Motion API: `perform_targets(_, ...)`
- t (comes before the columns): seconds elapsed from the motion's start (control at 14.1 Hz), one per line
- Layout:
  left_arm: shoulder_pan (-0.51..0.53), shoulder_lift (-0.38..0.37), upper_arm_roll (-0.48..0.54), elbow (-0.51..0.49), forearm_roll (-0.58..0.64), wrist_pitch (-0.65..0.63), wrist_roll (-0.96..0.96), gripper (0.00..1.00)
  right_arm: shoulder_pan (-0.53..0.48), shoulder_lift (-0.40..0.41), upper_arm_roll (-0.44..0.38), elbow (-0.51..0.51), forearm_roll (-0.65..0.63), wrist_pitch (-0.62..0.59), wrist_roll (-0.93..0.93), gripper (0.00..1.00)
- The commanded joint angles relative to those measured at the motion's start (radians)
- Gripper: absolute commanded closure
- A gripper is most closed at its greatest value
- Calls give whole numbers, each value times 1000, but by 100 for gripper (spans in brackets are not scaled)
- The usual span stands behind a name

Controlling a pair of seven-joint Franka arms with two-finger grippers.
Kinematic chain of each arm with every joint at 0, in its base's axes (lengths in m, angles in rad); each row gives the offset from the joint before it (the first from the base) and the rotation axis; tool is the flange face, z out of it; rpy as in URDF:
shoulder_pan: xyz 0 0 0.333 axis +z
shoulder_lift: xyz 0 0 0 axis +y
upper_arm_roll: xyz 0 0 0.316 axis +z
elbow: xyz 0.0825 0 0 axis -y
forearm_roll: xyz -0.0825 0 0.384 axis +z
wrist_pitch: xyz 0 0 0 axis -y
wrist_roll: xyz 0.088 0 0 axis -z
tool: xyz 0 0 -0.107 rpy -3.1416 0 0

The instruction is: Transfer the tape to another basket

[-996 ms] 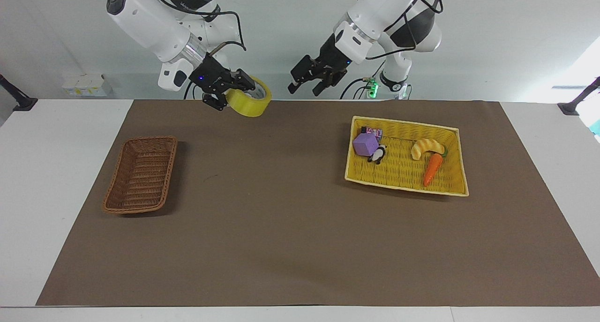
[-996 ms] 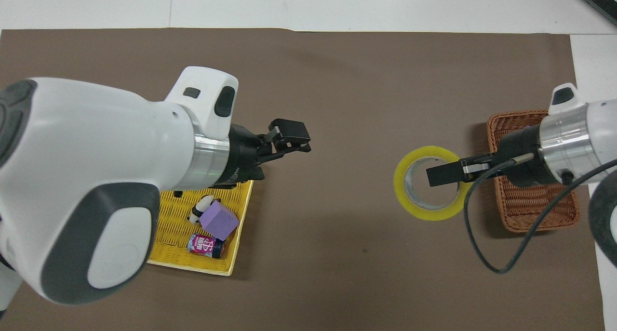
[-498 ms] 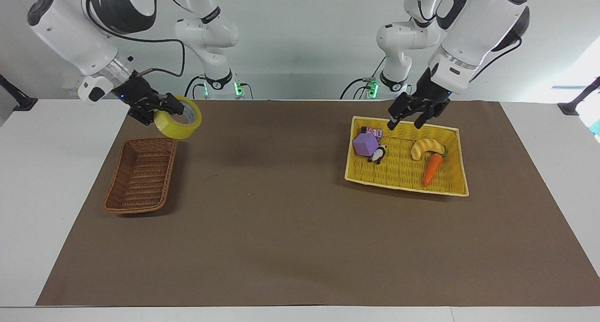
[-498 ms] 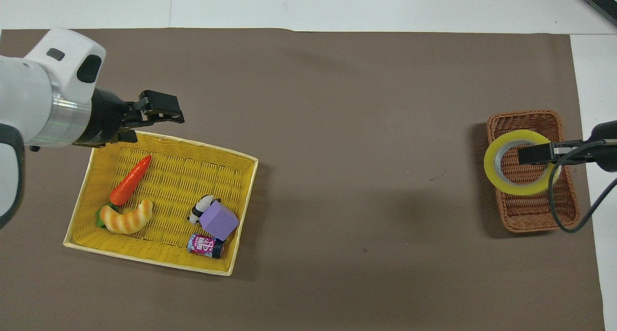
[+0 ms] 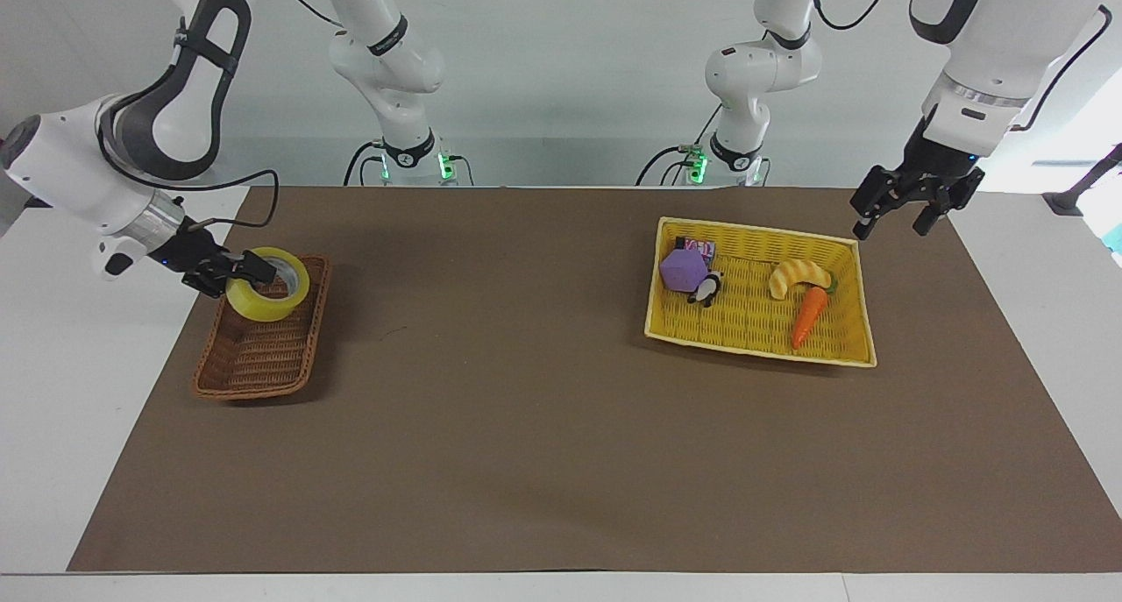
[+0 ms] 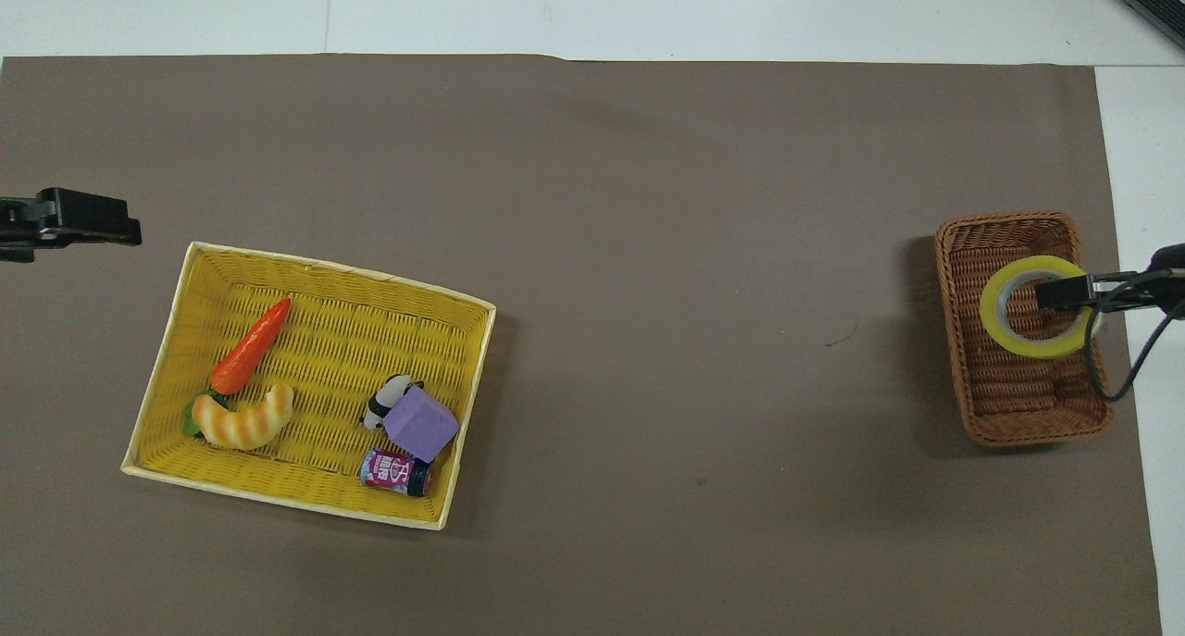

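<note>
right gripper is clamped on the tape, one finger inside the core and one outside the wall. the roll is tilted and sits low over the basket, a bit toward the end of the basket away from the robots. can't tell if the tape's lower edge touches the wicker floor or hangs just above it. in the overhead view the tape overlaps the basket rim on the side toward the right arm's table end, with the right gripper reaching in from that side.

left gripper has its fingers apart, nothing in them. it's up in the air over the mat just off the corner of the yellow basket at the left arm's end of the table. only its tips show in the overhead view.

yellow basket holds a carrot, a croissant, a purple block, a panda figure and a small can. the two baskets are well apart on the brown mat.
</note>
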Motion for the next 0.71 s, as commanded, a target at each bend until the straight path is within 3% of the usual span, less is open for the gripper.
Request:
perform_targets(0.0, -14, 47, -17, 122, 94, -149, 36, 0, -8, 49, 11, 10, 11, 32, 19, 100)
perform_targets(0.64, -11, 30, -11, 101, 82, -171, 45, 0, -32, 54, 11, -14, -3, 36, -75, 100)
